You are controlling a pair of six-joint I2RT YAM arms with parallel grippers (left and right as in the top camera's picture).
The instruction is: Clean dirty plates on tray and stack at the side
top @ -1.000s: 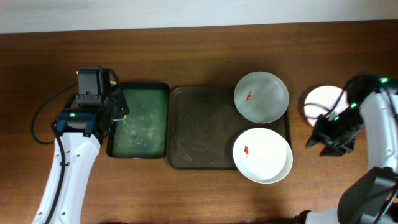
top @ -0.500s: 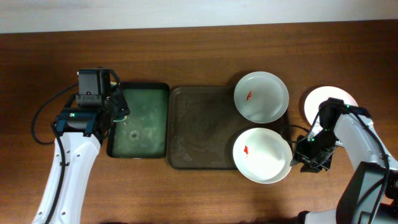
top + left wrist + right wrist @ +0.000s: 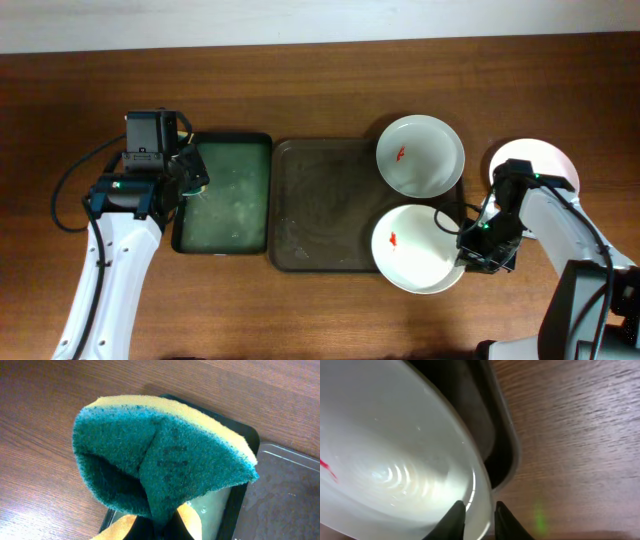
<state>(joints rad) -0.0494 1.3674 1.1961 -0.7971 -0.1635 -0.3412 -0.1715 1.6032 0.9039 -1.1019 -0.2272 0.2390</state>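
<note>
Evidently the step in hand is picking up the next dirty plate. The right hand (image 3: 479, 507) stands almost closed astride the rim of the nearer plate (image 3: 420, 250), at the tray's (image 3: 320, 200) right end, and appears to pinch it. Next, I judge, comes a steady lift toward the left hand (image 3: 190, 178), which is clamped on a folded sponge (image 3: 160, 460) left of the tray.

Centre of wooden table (image 3: 300, 90): large dark brown rectangular tray (image 3: 320, 210). Just left of it: smaller black tray with green inside (image 3: 232, 136). On the brown tray's right end, two round white shallow plates: far plate (image 3: 432, 172) behind, near plate (image 3: 415, 265) in front. On the table, right of both: third white plate (image 3: 525, 155). My right gripper (image 3: 470, 255) at the near plate's right rim.
</note>
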